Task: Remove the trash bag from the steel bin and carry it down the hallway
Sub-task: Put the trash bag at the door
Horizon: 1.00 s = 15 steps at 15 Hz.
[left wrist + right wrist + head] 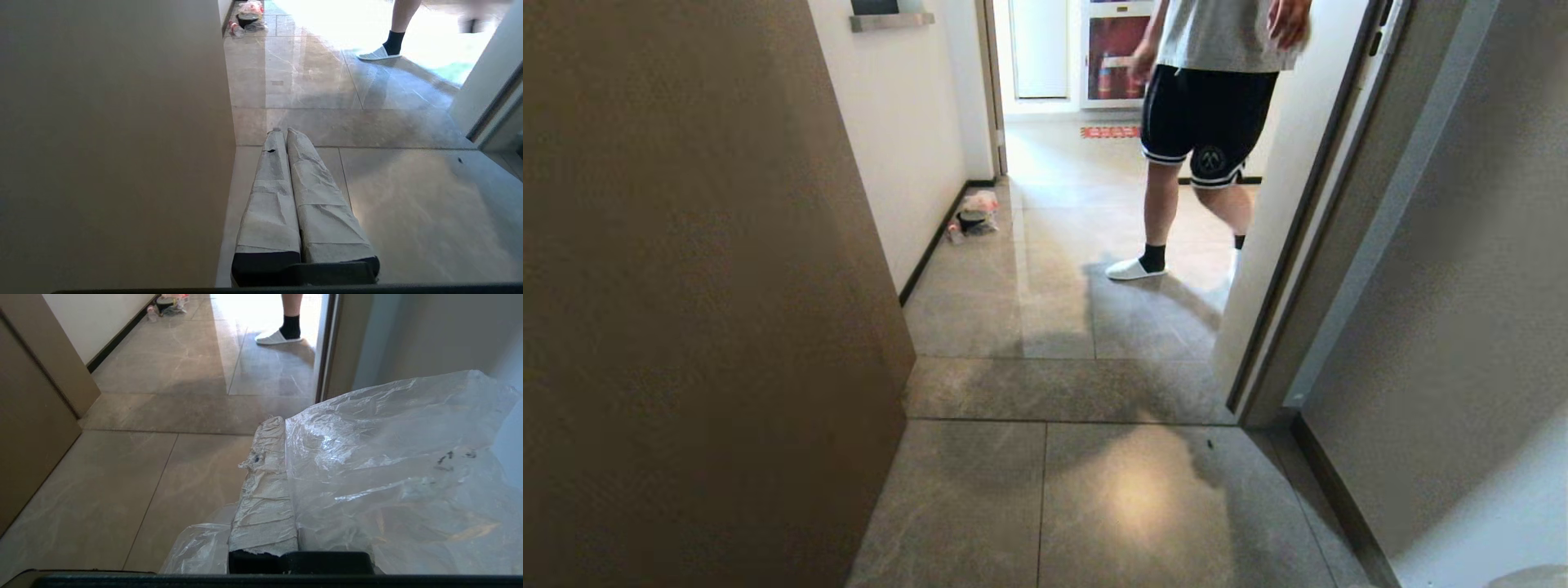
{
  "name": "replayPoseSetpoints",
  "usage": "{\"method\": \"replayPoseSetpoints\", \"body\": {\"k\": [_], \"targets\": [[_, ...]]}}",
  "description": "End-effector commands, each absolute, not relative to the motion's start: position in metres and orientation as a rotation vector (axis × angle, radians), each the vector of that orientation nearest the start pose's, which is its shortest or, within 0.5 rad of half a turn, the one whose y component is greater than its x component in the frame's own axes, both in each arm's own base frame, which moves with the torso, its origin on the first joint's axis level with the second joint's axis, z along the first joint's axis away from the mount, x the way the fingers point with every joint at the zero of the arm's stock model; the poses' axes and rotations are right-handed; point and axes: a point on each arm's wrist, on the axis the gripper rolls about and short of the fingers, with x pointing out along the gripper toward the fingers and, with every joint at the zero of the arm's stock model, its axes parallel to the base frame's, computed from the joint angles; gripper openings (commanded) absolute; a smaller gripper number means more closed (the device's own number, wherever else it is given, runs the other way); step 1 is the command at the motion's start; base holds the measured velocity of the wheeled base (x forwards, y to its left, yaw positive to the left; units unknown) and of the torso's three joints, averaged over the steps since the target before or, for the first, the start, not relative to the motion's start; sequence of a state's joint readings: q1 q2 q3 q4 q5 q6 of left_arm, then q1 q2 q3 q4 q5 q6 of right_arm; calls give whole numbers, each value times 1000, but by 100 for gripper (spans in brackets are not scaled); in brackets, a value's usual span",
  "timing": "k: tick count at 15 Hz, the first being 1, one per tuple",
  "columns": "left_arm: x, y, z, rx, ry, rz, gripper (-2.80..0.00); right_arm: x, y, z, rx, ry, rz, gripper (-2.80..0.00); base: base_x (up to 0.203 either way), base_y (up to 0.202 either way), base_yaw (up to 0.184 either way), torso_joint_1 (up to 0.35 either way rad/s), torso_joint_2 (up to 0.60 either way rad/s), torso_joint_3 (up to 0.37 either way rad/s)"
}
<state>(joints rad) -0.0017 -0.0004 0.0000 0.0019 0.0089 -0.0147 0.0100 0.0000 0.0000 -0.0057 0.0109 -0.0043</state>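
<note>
Clear trash bag [388,465] pinched in right gripper [282,424]; film drapes its far side.

A door [686,286] stands close on my left, a door frame [1307,245] on my right, and the hallway [1062,269] runs ahead between them. A person [1201,122] stands ahead in the hallway, toward the right. A heap of rubbish [976,214] lies on the floor against the left wall, farther off. The bag [392,469] drapes over my right claw [282,424], above the floor
</note>
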Motion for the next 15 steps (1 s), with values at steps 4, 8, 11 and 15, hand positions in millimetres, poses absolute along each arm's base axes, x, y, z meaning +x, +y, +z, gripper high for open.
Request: {"method": "replayPoseSetpoints", "body": {"k": [4,8,11,15], "targets": [[-23,0,75,-15,3,8,-280,-23,0,76,-5,-3,21,-280,193,0,0,5,3,0],[-23,0,75,-15,3,8,-280,-23,0,76,-5,-3,21,-280,192,0,0,1,4,4],[-23,0,75,-15,3,8,-280,-23,0,76,-5,-3,21,-280,190,0,2,2,3,3],[-23,0,75,-15,3,8,-280,-23,0,76,-5,-3,21,-280,190,0,0,3,3,2]]}}
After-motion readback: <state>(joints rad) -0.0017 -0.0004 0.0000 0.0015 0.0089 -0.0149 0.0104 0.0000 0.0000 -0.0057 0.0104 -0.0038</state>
